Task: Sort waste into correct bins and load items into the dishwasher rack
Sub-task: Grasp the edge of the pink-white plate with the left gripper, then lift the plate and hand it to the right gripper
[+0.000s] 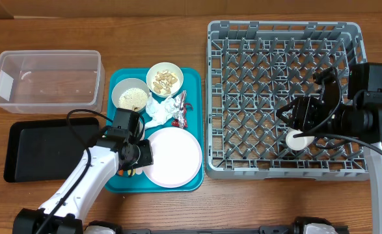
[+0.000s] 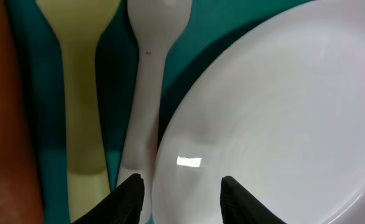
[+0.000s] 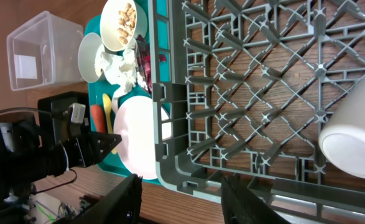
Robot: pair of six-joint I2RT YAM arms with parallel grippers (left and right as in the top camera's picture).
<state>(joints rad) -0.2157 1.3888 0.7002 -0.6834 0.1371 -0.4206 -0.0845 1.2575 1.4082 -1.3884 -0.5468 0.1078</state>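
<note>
Plate (image 2: 263, 112) edge sits between tips of the open left pincer (image 2: 182, 185); cup (image 3: 355, 134) lies just beside the open right pincer (image 3: 181, 186).

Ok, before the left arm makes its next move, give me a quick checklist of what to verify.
1. Left gripper open: ok.
2. Plate rim between its fingers: ok.
3. White spoon clear of the fingers: not ok, its handle lies beside one.
4. Fingers touching the plate: cannot tell.
5. Right gripper open, off the cup: ok.
6. Room in the rack: ok, only the cup inside.
</note>
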